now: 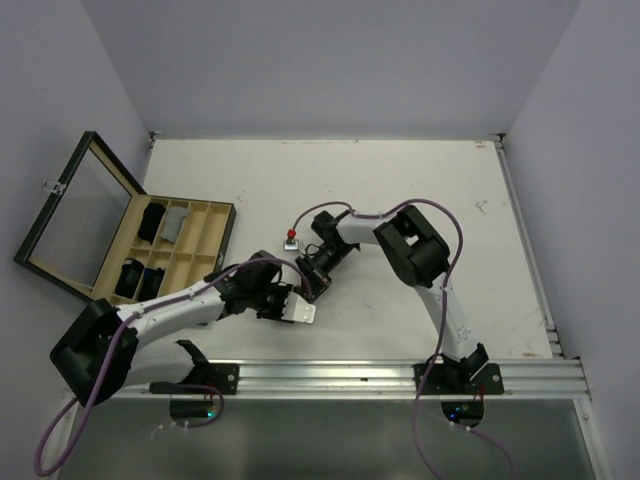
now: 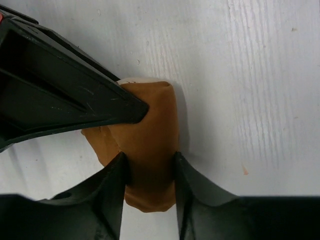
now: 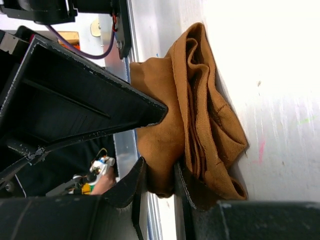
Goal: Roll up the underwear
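Item counts, all views
Underwear: 1 orange-brown piece (image 2: 150, 145), 1 grey piece (image 1: 176, 224), 3 black pieces (image 1: 150, 222) (image 1: 130, 278) (image 1: 152, 282). Wooden box (image 1: 186, 203): 1. Arms (image 1: 170, 312) (image 1: 415, 250): 2.

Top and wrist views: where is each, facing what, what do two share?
Top external: above, behind the bases, looking down on the table; both arms show.
Left wrist: looks down past the left gripper, shut on the orange-brown underwear.
Right wrist: looks across the table past the right gripper, pinching it.
Wrists share that underwear.

From above, the left gripper (image 1: 285, 302) and right gripper (image 1: 312, 280) are hiding the orange underwear (image 2: 150, 142); dark bundles (image 1: 150, 222) in the wooden box (image 1: 224, 240) are showing too small to identify.
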Tool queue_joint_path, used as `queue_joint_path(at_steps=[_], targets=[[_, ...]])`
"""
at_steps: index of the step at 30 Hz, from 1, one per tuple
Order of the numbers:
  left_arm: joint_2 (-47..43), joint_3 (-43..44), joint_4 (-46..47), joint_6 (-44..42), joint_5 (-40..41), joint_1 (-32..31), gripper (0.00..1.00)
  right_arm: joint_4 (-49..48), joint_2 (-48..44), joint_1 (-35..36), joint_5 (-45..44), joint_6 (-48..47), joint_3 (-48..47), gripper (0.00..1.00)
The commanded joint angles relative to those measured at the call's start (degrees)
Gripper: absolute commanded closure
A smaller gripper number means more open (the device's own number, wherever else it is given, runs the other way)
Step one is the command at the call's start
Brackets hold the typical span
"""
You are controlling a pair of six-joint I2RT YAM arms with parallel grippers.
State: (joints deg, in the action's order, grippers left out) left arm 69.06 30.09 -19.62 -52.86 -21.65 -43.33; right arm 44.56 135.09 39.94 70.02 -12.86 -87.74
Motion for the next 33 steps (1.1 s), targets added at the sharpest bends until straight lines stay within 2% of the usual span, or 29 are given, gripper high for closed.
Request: queue_joint_path(at_steps=[1, 2, 5, 6, 8, 9, 11, 12, 15, 19, 22, 24, 26, 33], targets=[[3.8, -0.1, 1.9, 3.3, 1.3, -1.7, 0.66, -1.3, 4.5, 0.0, -18.5, -2.7, 0.9, 1.00], [4.8, 0.1, 1.6, 3.6, 1.3, -1.8, 0.78, -1.3, 4.4, 0.0, -18.6, -2.7, 1.0, 1.00], [7.0, 1.2, -1.8, 2.8, 0.3, -1.8, 0.93, -2.5, 3.0, -0.4, -19.7, -2.2, 2.0, 1.00], [7.8, 1.6, -3.5, 2.9, 0.4, -1.8, 0.97, -3.2, 2.4, -0.7, -20.2, -1.9, 2.4, 0.86], [11.5, 3.1, -5.5, 3.5, 0.1, -1.8, 1.00, -3.9, 1.0, -1.7, -21.5, -1.5, 2.3, 0.73], [12.8, 3.6, -7.6, 3.7, -0.9, -1.6, 1.00, -4.1, -0.4, -2.1, -21.9, -1.2, 2.1, 0.61], [16.1, 3.9, -8.4, 4.7, -2.3, -1.2, 1.00, -4.9, -2.1, -4.1, -22.2, -0.1, 1.9, 0.51], [17.4, 4.9, -9.8, 5.1, -2.6, -1.1, 1.00, -4.8, -2.9, -4.8, -22.5, 0.1, 0.9, 0.37], [23.3, 8.0, -13.1, 5.2, -4.8, 0.4, 1.00, -4.7, -6.7, -7.2, -23.2, 0.6, -0.8, 0.23], [31.2, 14.3, -19.1, 3.4, -9.4, 6.0, 1.00, -5.1, -13.5, -10.8, -24.6, 0.5, -1.1, 0.23], [37.9, 20.7, -24.4, 1.5, -11.3, 10.4, 1.00, -7.5, -17.0, -13.6, -27.6, -0.8, 2.5, 0.23], [42.3, 25.1, -27.2, 0.9, -12.0, 12.4, 1.00, -7.6, -19.3, -14.3, -34.3, -5.6, 5.4, 0.24], [46.2, 29.4, -28.7, 0.9, -12.4, 13.0, 1.00, -7.3, -22.0, -14.8, -35.7, -10.5, 8.4, 0.29], [55.6, 37.9, -33.0, 0.7, -12.2, 15.9, 1.00, -13.0, -37.3, -15.2, -27.4, -15.4, 18.8, 0.36]])
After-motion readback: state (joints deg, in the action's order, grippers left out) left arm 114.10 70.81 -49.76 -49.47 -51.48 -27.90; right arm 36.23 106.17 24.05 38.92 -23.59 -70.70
